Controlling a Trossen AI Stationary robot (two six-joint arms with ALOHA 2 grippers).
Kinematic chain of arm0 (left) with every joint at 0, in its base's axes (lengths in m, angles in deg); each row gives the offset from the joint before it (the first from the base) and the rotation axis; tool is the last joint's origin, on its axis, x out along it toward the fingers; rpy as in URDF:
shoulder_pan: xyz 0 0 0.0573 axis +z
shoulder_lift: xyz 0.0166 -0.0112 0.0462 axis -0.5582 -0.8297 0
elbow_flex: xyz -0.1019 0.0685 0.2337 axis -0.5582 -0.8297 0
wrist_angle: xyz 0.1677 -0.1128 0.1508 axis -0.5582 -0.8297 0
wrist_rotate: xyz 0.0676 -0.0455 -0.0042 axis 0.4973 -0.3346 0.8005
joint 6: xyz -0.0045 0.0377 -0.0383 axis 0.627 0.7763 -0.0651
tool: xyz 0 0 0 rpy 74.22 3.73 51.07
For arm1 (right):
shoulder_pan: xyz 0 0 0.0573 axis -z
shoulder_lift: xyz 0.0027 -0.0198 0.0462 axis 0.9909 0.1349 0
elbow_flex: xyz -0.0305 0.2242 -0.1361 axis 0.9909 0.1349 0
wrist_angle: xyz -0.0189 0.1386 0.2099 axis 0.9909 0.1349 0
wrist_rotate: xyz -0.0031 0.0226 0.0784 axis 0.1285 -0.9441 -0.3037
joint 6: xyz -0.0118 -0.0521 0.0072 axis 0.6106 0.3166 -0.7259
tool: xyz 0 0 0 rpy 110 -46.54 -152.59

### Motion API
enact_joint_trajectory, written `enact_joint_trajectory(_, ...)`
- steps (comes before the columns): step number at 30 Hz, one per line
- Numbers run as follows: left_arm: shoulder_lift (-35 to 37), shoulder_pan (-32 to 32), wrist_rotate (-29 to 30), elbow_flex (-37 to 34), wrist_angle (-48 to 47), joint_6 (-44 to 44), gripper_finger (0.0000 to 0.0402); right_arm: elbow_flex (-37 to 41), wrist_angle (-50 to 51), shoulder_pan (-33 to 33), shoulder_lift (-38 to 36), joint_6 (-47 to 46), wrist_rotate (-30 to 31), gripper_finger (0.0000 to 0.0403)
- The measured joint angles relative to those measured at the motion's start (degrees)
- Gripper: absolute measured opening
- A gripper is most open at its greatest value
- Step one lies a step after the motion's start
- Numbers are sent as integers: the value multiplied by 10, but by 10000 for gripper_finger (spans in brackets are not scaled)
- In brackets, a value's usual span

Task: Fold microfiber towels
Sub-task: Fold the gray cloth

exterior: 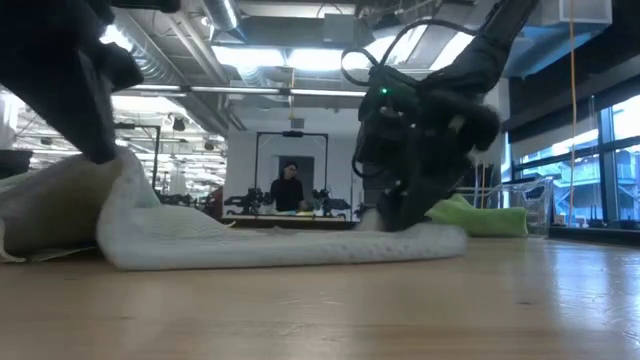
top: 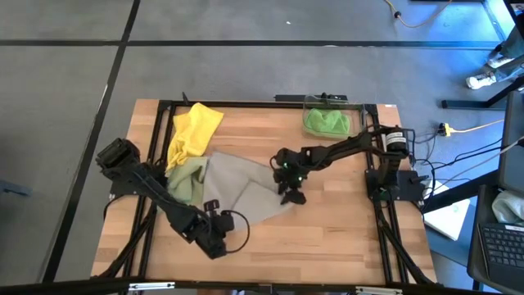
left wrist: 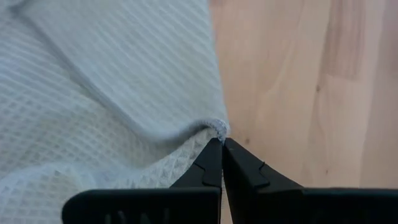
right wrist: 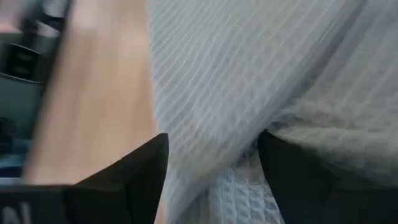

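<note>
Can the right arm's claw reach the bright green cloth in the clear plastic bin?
Probably yes. The bright green microfiber cloth lies in the open-topped clear plastic bin near the right arm's base, with nothing over it. But the right claw is open astride the grey-beige waffle towel and must lift away first.

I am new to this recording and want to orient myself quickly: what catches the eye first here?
A grey-beige waffle-weave microfiber towel lies spread at the table's middle, the right pincer open over its edge and the shut left pincer at a corner. A bright yellow towel lies crumpled at the far left, and a bright green towel fills a clear plastic bin at the far right.
</note>
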Motion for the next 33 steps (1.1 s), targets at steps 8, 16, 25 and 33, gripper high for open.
enact_joint_trajectory(8,0,-2,1,0,1,19,0,1,53,-76,-21,-43,31,254)
enact_joint_trajectory(16,-1,-29,31,0,46,-10,0,4,221,-133,-102,-70,281,254)
enact_joint_trajectory(25,-58,-45,63,0,168,-22,0,8,338,-174,-130,-96,407,255)
enact_joint_trajectory(33,-90,-44,34,0,198,-24,0,8,343,-190,-131,-85,412,255)
